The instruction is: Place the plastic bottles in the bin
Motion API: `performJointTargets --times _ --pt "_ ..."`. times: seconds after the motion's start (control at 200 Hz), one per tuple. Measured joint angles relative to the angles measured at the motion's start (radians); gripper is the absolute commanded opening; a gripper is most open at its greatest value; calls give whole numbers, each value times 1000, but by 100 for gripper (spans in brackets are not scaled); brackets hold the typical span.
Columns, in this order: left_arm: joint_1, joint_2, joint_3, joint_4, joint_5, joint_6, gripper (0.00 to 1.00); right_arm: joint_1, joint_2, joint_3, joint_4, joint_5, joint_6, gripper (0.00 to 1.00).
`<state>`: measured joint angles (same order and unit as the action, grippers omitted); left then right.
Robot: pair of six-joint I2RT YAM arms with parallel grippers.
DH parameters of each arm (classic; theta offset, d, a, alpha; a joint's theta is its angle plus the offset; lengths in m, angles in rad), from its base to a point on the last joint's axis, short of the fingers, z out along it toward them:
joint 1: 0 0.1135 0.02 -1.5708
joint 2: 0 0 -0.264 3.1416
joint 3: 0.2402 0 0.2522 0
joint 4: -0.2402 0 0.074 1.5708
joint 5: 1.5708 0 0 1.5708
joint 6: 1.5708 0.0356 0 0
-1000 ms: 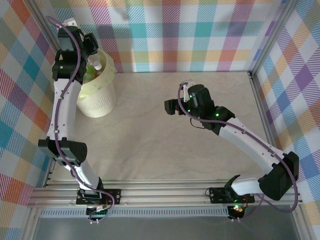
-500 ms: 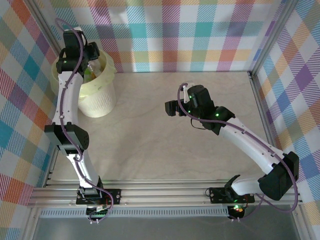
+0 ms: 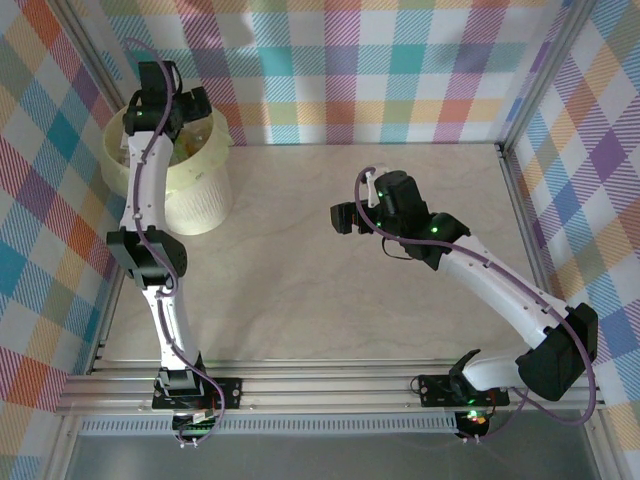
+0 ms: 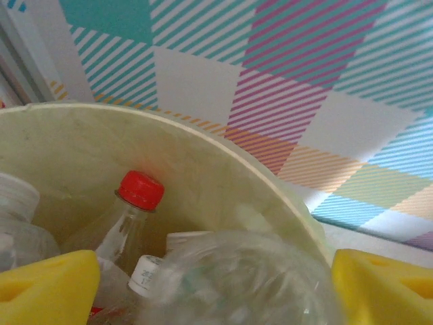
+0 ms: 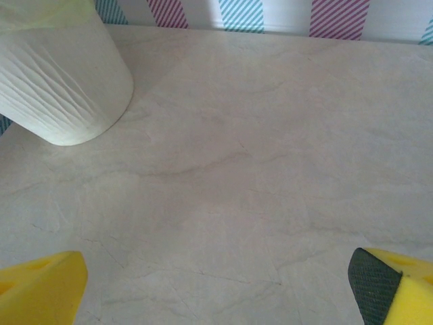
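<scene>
Release had just come: the left gripper (image 4: pixel 215 288), earlier pinching a bottle, had reached farther over the bin (image 4: pixel 223 145) at the far left, and its jaws now stood spread, with the blurred clear bottle (image 4: pixel 260 271) apparently dropping in, one more delivered. The right gripper (image 5: pixel 216 288) hung with jaws spread above the smooth marbled bench (image 5: pixel 237 169). Inside the round, glossy pale-yellow bin lay thin, crumpled bottles, including a red-capped bottle (image 4: pixel 141 189).

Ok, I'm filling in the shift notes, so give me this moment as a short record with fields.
left gripper: open, above the bin mouth
right gripper: open, empty, over the table
bin: upright, far-left of table, holding several bottles
red-capped bottle: inside bin, cap up
clear bottle: blurred, between the spread left fingers, inside bin
</scene>
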<state>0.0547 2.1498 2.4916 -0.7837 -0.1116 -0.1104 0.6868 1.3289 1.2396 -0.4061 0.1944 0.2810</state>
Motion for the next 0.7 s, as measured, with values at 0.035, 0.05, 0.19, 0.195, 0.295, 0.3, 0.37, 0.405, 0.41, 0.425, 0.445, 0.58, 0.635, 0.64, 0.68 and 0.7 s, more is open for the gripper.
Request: performJointTargets --times 0.035,0.05,0.19,0.195,0.295,0.3,0.37,0.405,0.41,0.425,0.445,0.58,0.635,0.64,0.68,0.7 --pt "6 0 11 -11 10 -19 97 0 0 0 -3 0 0 100" --pt "7 0 14 -13 15 -31 98 0 0 0 -5 0 0 100" --pt "20 -14 26 -12 90 -104 100 0 0 0 -12 0 0 100" --pt "20 -14 26 -12 93 -106 100 0 0 0 -12 0 0 100" --pt "21 -30 27 -13 159 -146 100 0 0 0 -16 0 3 100" --pt "21 -30 26 -13 161 -148 100 0 0 0 -16 0 3 100" --pt "21 -43 26 -19 203 -170 100 0 0 0 -17 0 3 100" --pt "21 -50 26 -21 226 -183 100 0 0 0 -17 0 3 100" --pt "21 -51 26 -21 228 -184 100 0 0 0 -18 0 3 100" --pt "21 -53 26 -22 238 -188 100 0 0 0 -18 0 3 100" --pt "21 -59 26 -24 254 -193 100 0 0 0 -18 0 3 100" --pt "19 -109 -2 -19 341 -226 100 0 0 0 -18 7 11 100" --pt "15 -158 -64 5 371 -239 100 0 0 0 -17 13 18 100" --pt "14 -166 -74 9 376 -242 100 0 0 0 -17 14 19 100" --pt "10 -212 -131 35 394 -251 100 0 0 0 -14 21 24 100" --pt "8 -233 -159 49 401 -257 100 0 -1 -2 -10 26 26 100"
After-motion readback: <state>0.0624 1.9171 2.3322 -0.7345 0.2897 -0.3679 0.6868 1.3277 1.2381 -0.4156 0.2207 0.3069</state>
